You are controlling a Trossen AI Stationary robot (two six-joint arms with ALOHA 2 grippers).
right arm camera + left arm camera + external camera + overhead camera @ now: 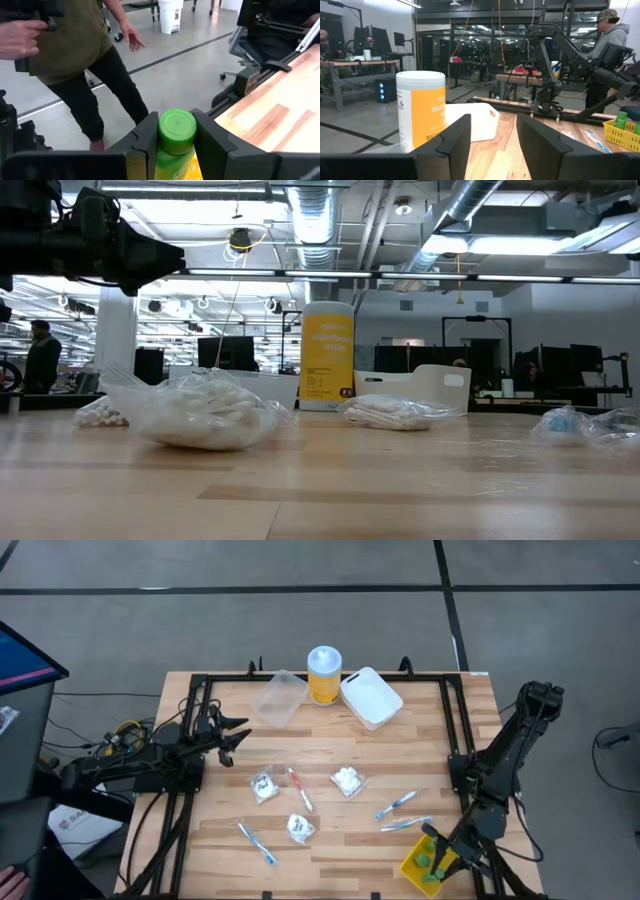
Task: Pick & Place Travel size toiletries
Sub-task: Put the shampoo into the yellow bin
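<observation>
One green-capped bottle (176,131) sits clamped between the fingers of the right end effector (440,862), which hangs over the yellow basket (415,867) at the near right corner of the table (330,845). Judging by that, the step in hand is the placing: the bottle is above its bin but not yet let go. Other green bottles seem to stand in the basket already (the left wrist view shows a green cap or two there). The next move calls for a short descent and a release clear of those bottles, so none gets knocked over.

Still out on the table are three clear packets (348,780) and four toothbrushes, among them a red-white one (300,788) and a blue one (257,842). The left end effector (238,737) waits at the table's left, fingers apart on nothing, facing the yellow jar (421,109).
</observation>
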